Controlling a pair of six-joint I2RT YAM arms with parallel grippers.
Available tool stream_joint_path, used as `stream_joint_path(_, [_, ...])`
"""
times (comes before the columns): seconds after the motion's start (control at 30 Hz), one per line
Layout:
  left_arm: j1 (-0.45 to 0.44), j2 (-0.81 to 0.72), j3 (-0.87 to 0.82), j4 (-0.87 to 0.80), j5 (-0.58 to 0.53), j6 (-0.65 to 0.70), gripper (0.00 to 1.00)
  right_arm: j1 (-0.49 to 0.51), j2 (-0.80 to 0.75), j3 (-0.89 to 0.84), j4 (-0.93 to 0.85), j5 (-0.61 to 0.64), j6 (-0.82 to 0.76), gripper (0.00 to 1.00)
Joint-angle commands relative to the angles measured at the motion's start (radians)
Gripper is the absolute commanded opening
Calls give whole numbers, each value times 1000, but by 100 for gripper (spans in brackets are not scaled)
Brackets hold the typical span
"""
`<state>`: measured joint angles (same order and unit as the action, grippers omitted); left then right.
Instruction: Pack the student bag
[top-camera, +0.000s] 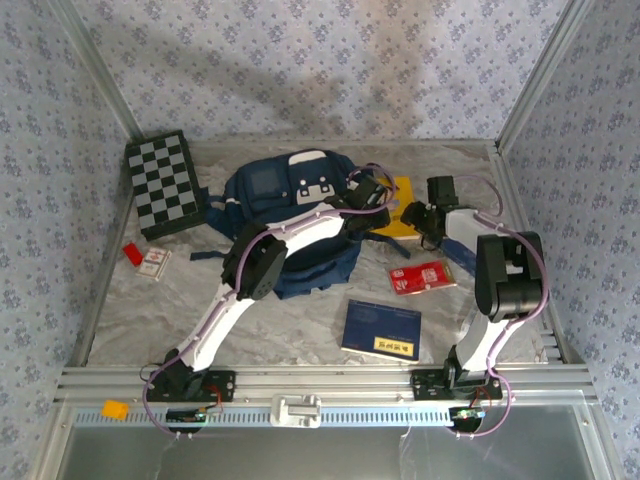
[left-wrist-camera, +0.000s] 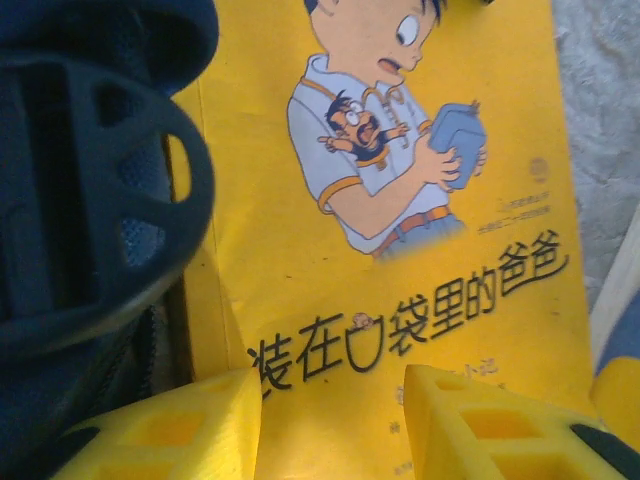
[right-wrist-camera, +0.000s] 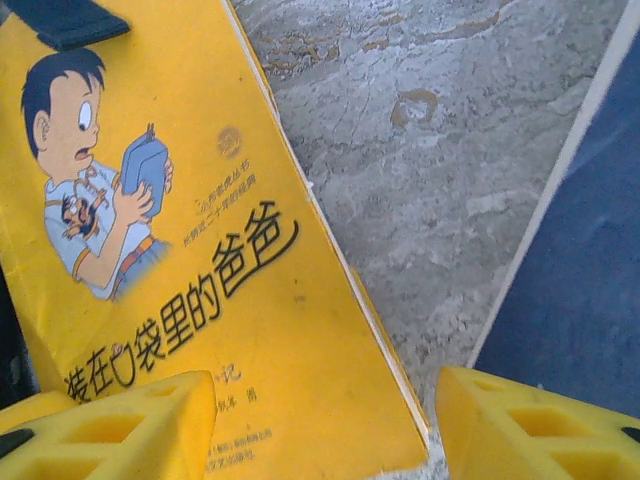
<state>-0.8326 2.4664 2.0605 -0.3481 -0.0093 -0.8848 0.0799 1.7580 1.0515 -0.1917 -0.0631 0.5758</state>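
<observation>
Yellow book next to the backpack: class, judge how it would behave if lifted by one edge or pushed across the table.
The yellow book looks thin at its edge, so it would probably sag if lifted by one side. It lies on the table, so it should slide, not roll. A strap overlapping its corner might snag it.

The student bag (top-camera: 250, 195) is a large navy fabric backpack with white trim, white front-pocket patches and dark straps. It lies flat, front face up, at mid-table (top-camera: 300, 318) toward the rear, with one strap trailing left.
</observation>
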Motion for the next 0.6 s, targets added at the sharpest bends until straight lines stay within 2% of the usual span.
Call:
stream_joint_path(0.0, [23, 40, 64, -114, 11, 68, 41, -12, 56, 66, -30, 23, -21, 62])
stream_joint_path(0.1, [24, 46, 67, -164, -21, 84, 41, -7, 111, 130, -74, 19, -30, 63])
stream_joint_path(0.27, [27, 37, 50, -170, 19, 98, 39, 12, 100, 65, -30, -18, -9, 60])
stream_joint_path(0.37, [23, 19, 18, -168, 54, 130, 37, 31, 56, 26, -28, -57, 1, 55])
stream_joint_path(0.57, [25, -60, -104, -164, 17, 201, 36, 94, -77, -66, -90, -93, 11, 46])
